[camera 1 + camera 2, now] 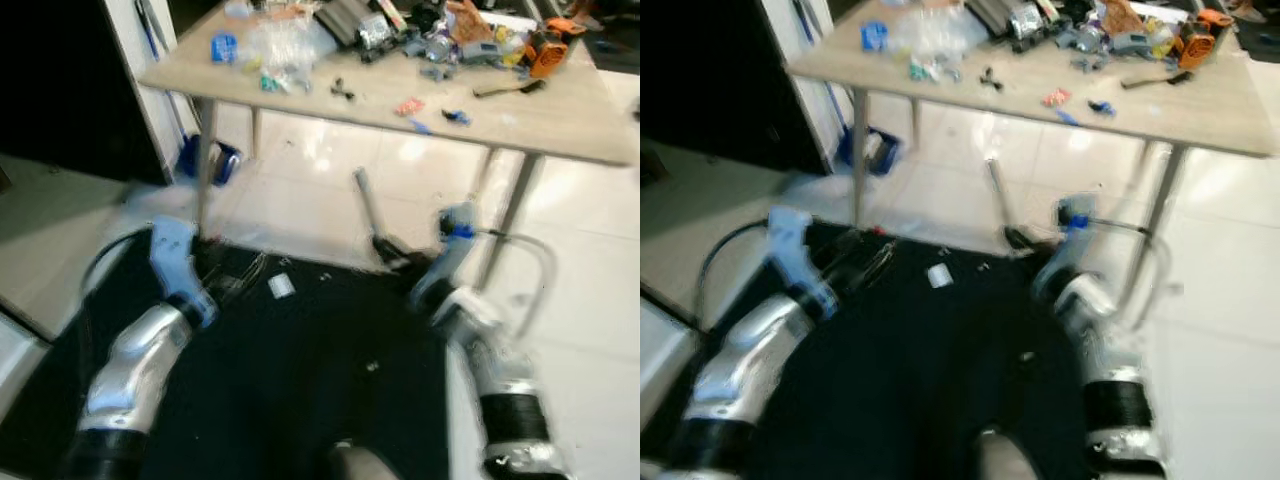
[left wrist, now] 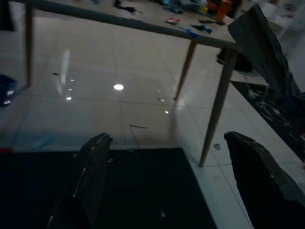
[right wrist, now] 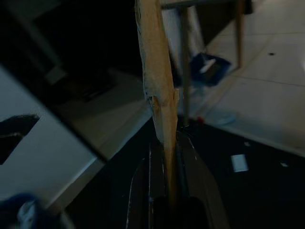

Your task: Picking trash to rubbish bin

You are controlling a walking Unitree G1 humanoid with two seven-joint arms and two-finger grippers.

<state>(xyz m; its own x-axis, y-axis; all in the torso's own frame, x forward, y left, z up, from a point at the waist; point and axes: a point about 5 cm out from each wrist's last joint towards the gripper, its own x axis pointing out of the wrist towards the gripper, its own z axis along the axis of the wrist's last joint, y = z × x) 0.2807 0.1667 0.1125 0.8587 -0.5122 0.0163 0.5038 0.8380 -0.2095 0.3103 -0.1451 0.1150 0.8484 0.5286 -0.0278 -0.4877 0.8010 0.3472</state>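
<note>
My right gripper (image 1: 395, 252) hangs low over the far edge of a black floor mat (image 1: 300, 400), in front of the table. It is shut on a long flat tan strip (image 3: 156, 71), which stands up from the fingers (image 1: 367, 205). A small white scrap (image 1: 281, 286) lies on the mat between my arms, also visible past the strip (image 3: 239, 162). My left gripper (image 1: 225, 278) is low over the mat's left part. Its two black fingers (image 2: 93, 167) are spread wide with nothing between them. The head views are blurred.
A wooden table (image 1: 560, 120) cluttered with tools and plastic bags stands ahead, its legs (image 1: 205, 160) near the mat. A blue object (image 1: 212, 160) lies under its left end. A white cabinet (image 1: 135, 60) and a dark opening are at left. White tile floor (image 1: 300, 190) lies beyond.
</note>
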